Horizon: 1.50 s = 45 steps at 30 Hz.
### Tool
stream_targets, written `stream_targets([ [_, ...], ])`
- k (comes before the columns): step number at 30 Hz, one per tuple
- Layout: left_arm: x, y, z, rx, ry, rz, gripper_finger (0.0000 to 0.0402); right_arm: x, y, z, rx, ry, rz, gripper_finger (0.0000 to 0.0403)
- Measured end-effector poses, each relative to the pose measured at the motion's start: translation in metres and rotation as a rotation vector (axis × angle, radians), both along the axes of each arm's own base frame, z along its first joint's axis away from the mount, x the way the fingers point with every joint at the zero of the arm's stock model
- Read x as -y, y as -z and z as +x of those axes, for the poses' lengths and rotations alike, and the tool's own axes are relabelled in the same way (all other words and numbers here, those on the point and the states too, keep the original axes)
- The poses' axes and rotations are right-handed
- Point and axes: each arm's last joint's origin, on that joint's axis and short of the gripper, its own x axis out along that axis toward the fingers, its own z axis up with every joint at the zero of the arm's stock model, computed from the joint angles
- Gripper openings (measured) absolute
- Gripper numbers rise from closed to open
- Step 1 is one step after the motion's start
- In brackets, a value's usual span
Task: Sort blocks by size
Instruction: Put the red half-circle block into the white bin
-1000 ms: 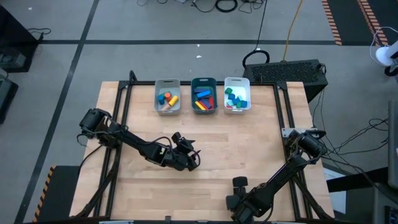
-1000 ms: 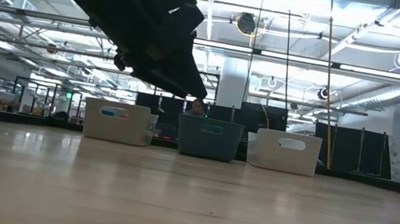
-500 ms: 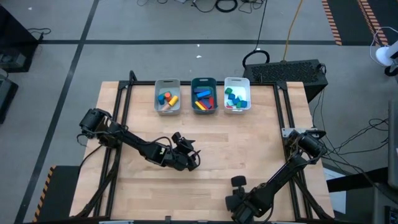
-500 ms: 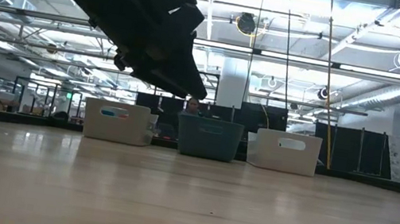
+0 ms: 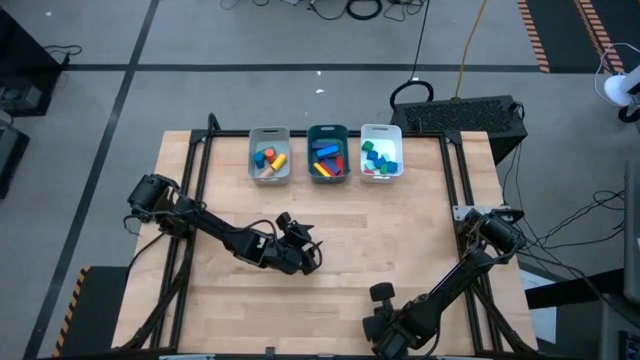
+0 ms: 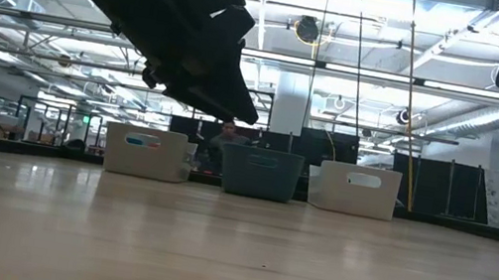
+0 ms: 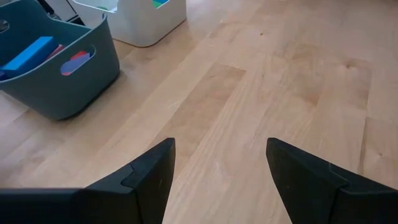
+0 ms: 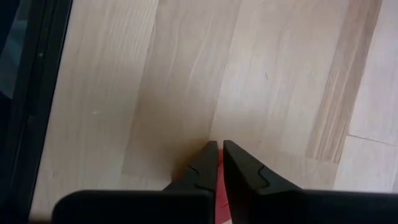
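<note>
The blocks lie in three trays along the table's far edge: a grey tray (image 5: 269, 153), a teal tray (image 5: 327, 152) and a white tray (image 5: 381, 150). Blue and red long bars (image 5: 325, 155) fill the teal one, and a blue bar (image 7: 28, 53) shows in the left wrist view. My left gripper (image 5: 306, 256) hangs open over bare wood at mid-table, pointing toward the trays, with nothing between its fingers (image 7: 221, 162). My right gripper (image 5: 380, 294) stands near the table's near edge, shut, pointing steeply down at a red object at its fingertips.
Bare wooden tabletop (image 5: 400, 230) lies between the grippers and the trays. A black frame rail (image 8: 25, 93) runs beside my right gripper. In the low view the trays (image 6: 260, 172) stand in a row, and a person (image 6: 225, 136) shows behind them.
My right hand has rolled a little without leaving its place; in the low view its dark body reaches farther into the picture. The person behind the trays has shifted to the left in that view.
</note>
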Motion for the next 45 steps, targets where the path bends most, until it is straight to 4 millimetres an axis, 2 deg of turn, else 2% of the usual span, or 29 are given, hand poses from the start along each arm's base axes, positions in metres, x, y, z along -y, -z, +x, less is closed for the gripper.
stream_targets([
  [6, 0.000, 0.000, 0.000, 0.000, -0.001, 0.001, 0.0253, 0.001, 0.000, 0.001, -0.001, 0.010, 0.003, 0.0022],
  [13, 0.000, 0.000, 0.000, 0.001, -0.005, 0.004, 0.0253, 0.004, 0.000, 0.004, -0.001, 0.030, 0.006, 0.0071],
  [22, 0.000, 0.000, 0.000, 0.001, -0.005, 0.004, 0.0253, 0.003, 0.000, 0.002, -0.049, 0.030, 0.056, 0.0169],
  [32, 0.000, 0.000, 0.000, 0.000, -0.004, 0.003, 0.0253, 0.009, 0.001, 0.004, -0.122, 0.318, 0.142, 0.0276],
  [38, 0.000, 0.000, 0.000, 0.000, -0.004, 0.003, 0.0253, 0.011, 0.001, 0.003, -0.138, 0.493, 0.168, 0.0289],
  [45, 0.000, 0.000, 0.000, 0.000, -0.004, 0.003, 0.0253, 0.010, 0.001, 0.002, -0.156, 0.644, 0.218, 0.0271],
])
